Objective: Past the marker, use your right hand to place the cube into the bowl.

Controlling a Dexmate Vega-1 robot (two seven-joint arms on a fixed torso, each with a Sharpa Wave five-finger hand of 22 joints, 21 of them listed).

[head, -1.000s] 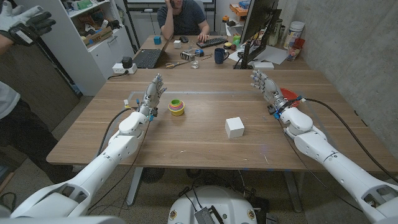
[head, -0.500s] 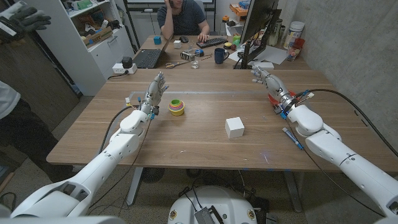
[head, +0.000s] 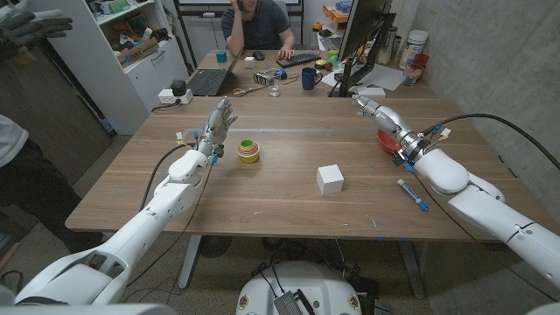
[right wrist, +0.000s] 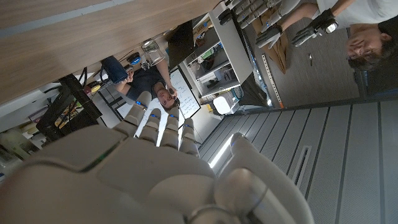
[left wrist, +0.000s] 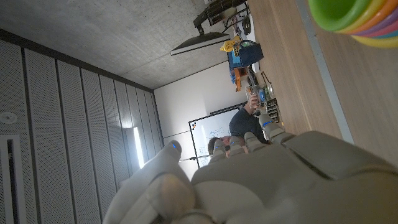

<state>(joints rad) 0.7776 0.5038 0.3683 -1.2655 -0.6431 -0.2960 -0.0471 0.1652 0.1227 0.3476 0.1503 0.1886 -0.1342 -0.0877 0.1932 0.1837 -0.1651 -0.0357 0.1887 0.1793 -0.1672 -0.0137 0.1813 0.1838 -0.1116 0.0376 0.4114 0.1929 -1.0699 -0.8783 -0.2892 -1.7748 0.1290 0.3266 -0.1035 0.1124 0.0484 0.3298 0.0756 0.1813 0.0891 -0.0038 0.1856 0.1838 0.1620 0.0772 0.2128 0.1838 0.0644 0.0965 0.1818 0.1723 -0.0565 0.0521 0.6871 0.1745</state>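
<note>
Head view: the wooden table (head: 262, 188) stretches out under both arms. The left robot hand (head: 216, 122) is raised, fingers spread, holding nothing, close beside the stacked coloured bowl (head: 249, 150). The right robot hand (head: 378, 111) is likewise open and empty, next to something red (head: 386, 138). The white cube (head: 330, 178) sits mid-table, the blue marker (head: 411, 193) to its right.

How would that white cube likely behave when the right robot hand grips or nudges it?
The cube sits flat on the table, so it should slide, not roll. Crisp edges suggest it's stiff. Its smooth faces may slip between fingers; weight can't be judged.
</note>
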